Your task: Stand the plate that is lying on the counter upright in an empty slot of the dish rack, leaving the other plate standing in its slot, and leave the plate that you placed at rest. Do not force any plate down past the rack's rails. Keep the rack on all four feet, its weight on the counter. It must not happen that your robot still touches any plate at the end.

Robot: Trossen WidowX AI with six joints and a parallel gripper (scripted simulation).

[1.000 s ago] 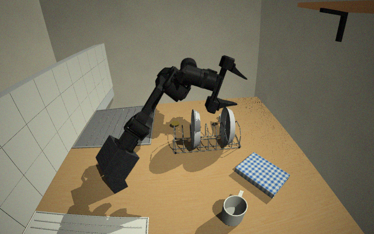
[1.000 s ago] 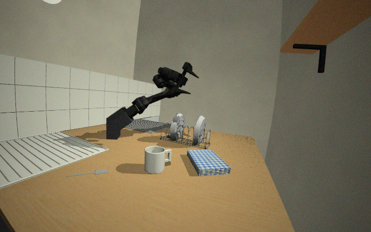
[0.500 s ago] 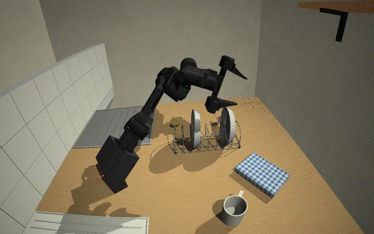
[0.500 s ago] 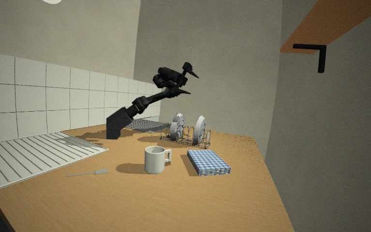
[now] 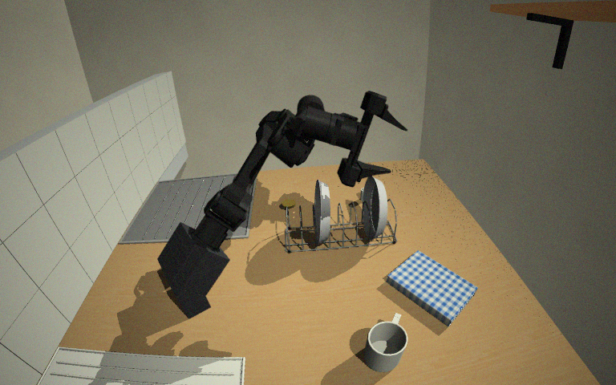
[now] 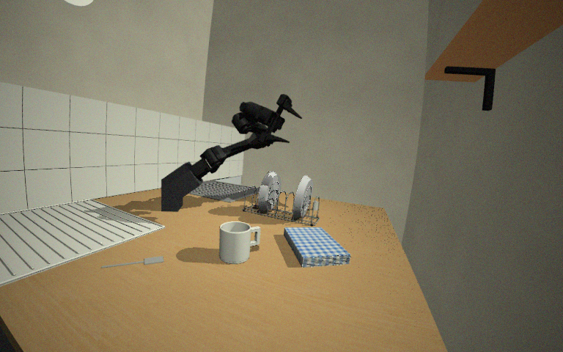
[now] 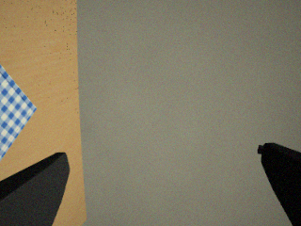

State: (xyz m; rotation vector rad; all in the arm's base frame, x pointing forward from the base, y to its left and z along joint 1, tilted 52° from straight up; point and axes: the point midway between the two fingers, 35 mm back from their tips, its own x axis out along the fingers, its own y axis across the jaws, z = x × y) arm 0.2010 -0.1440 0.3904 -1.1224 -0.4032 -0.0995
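A wire dish rack (image 5: 339,228) stands on the wooden counter, also shown in the exterior view (image 6: 282,205). Two white plates stand upright in it: one in a middle slot (image 5: 322,212) (image 6: 270,191), one near the right end (image 5: 374,207) (image 6: 302,196). No plate lies flat on the counter. My gripper (image 5: 394,147) (image 6: 292,127) is wide open and empty, raised well above the rack's right end, fingers pointing toward the right wall. The wrist view shows only both fingertips, the grey wall, a strip of counter and a corner of the blue checked cloth.
A blue checked folded cloth (image 5: 431,285) (image 6: 316,246) (image 7: 11,109) lies right of the rack. A grey mug (image 5: 386,345) (image 6: 236,241) stands in front. A small yellow-topped item (image 5: 289,203) stands behind the rack. A drainboard (image 6: 61,232), a grey mat (image 5: 190,206) and a small tool (image 6: 134,262) lie on the counter.
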